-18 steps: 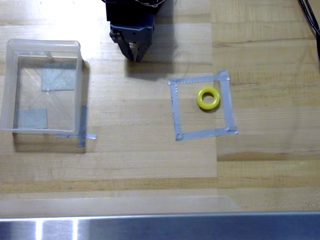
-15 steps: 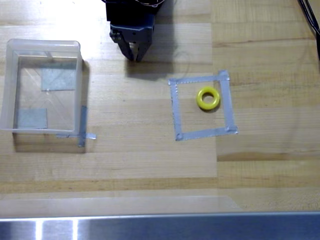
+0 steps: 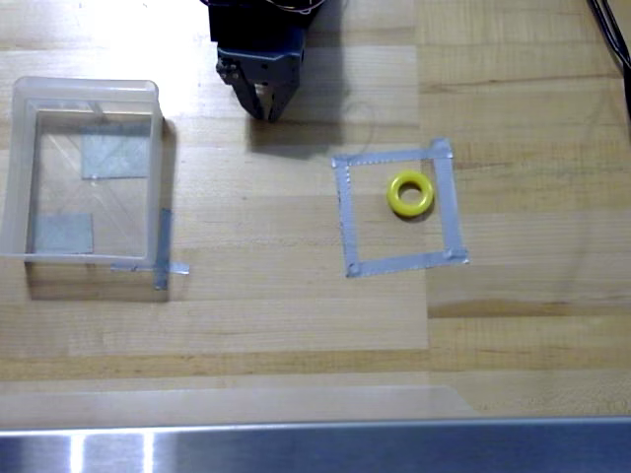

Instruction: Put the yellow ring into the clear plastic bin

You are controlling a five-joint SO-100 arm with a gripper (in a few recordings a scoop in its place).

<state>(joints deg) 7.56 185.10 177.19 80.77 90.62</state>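
In the overhead view the yellow ring (image 3: 410, 193) lies flat on the wooden table inside a square outline of grey tape (image 3: 398, 210), right of centre. The clear plastic bin (image 3: 83, 170) stands at the left with nothing in it but grey tape patches showing through its bottom. My dark gripper (image 3: 264, 110) hangs at the top centre, fingers pointing down the picture and close together, holding nothing. It is well up and left of the ring and to the right of the bin.
A metal rail (image 3: 315, 448) runs along the bottom edge. A strip of grey tape (image 3: 163, 248) lies beside the bin's lower right corner. Black cables (image 3: 611, 34) cross the top right corner.
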